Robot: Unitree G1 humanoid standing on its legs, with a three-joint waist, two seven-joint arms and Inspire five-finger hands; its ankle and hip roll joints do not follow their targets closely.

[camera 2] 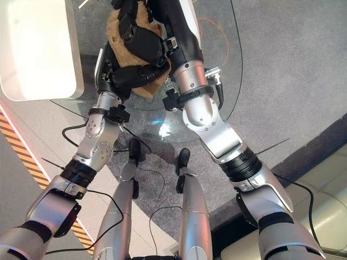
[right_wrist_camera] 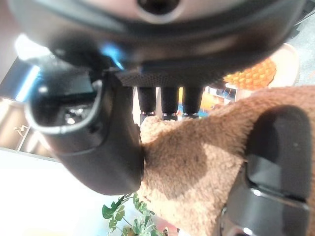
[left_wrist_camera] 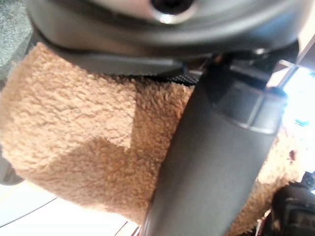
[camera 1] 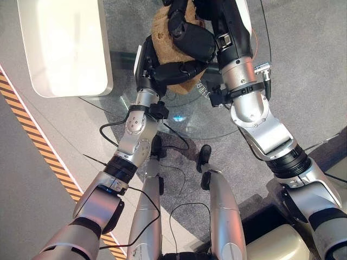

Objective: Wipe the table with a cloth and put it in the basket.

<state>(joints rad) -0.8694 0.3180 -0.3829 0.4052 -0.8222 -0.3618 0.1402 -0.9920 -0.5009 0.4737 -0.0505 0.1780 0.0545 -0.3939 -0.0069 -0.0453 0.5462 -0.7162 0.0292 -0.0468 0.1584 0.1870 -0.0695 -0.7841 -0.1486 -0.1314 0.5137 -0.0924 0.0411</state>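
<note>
Cloth (camera 1: 162, 38) is held up above the round glass counter (camera 1: 217, 122) in the left eye view, fluffy and tan. Both dark hands are on it. The left hand (camera 1: 176, 69) lies across the near side with its fingers bent around the edge. The right hand (camera 1: 187, 38) sits on top, and its fingers look bent around the cloth too. I think two hands are used so the cloth stays flat and does not slip while it rubs the glass. A long white bench (camera 1: 65, 46) stands just beside the counter on the left.

Right eye view shows the same thing: cloth (camera 2: 116, 30), left hand (camera 2: 135, 73) and right hand (camera 2: 138, 38) all bunched close together. The arms crowd each other here, so one could bump the other.

Left wrist view shows the cloth (left_wrist_camera: 78, 147) pressed up against the hand, with the dark thumb (left_wrist_camera: 216, 162) lying over it. This hand is holding the cloth.

Right wrist view shows the cloth (right_wrist_camera: 197, 167) between the fingers (right_wrist_camera: 170, 101) and thumb (right_wrist_camera: 275, 152), so this hand holds it as well. A green plant (right_wrist_camera: 128, 219) and something orange (right_wrist_camera: 256, 73) show past it. Whether that is the basket, I cannot tell.
</note>
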